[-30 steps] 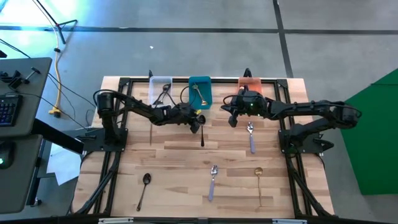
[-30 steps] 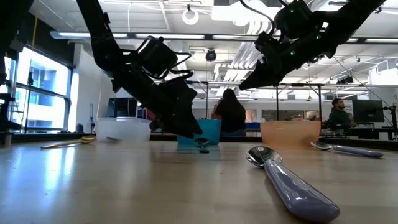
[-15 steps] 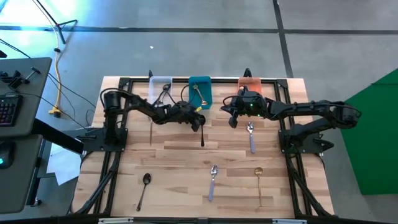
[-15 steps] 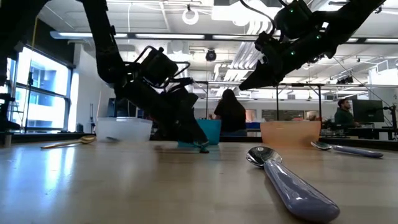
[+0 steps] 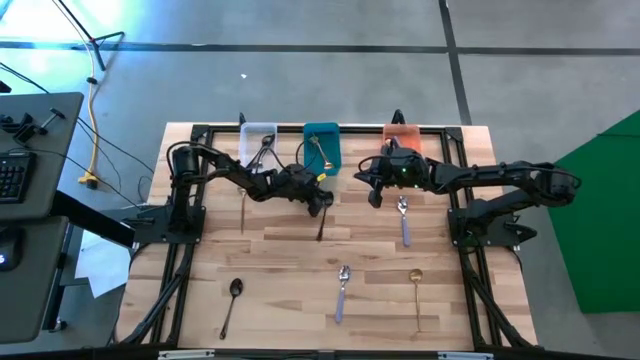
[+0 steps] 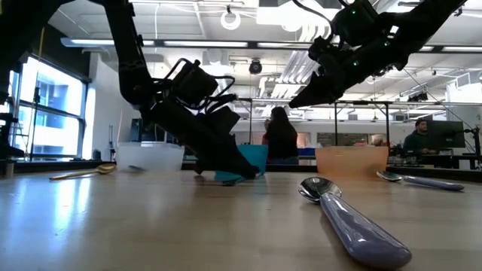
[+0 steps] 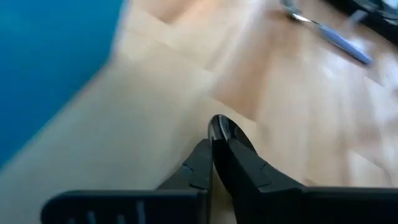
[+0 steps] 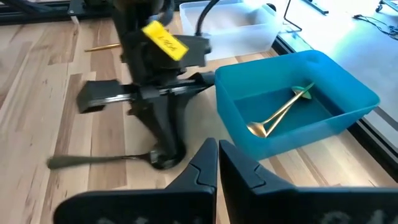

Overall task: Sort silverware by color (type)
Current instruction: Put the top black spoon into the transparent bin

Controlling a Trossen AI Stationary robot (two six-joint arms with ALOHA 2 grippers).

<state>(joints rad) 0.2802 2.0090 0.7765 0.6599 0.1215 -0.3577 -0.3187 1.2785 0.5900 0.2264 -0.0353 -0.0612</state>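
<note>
A black spoon [image 5: 321,224] lies on the wooden table [image 5: 280,260] in front of the teal bin [image 5: 321,148]. My left gripper [image 5: 323,204] is down at the spoon's far end and shut on it. My right gripper [image 5: 377,193] hangs shut above the table with nothing in it, near the bowl of a silver spoon with a lavender handle [image 5: 404,222]. A gold spoon [image 8: 281,114] lies in the teal bin, and a dark spoon [image 5: 264,150] lies in the clear bin [image 5: 256,143]. My left gripper pinches the black spoon at its bowl end between its two fingers; the bowl [image 7: 221,128] shows just past the fingertips [image 7: 205,163]. The fingers slant down from the table's left and far side. The spoon's handle [image 8: 93,160] lies flat on the table.
An orange bin [image 5: 403,134] stands right of the teal one. On the near half lie a black spoon [image 5: 231,303], a silver spoon [image 5: 342,291] and a gold spoon [image 5: 416,296]. Another gold spoon [image 5: 243,211] lies at the left. People sit in the room beyond.
My left gripper has dropped to the table and shut on the black spoon's bowl end. The spoon's handle end has swung a little toward the table's left edge, while its bowl end has stayed in place.
</note>
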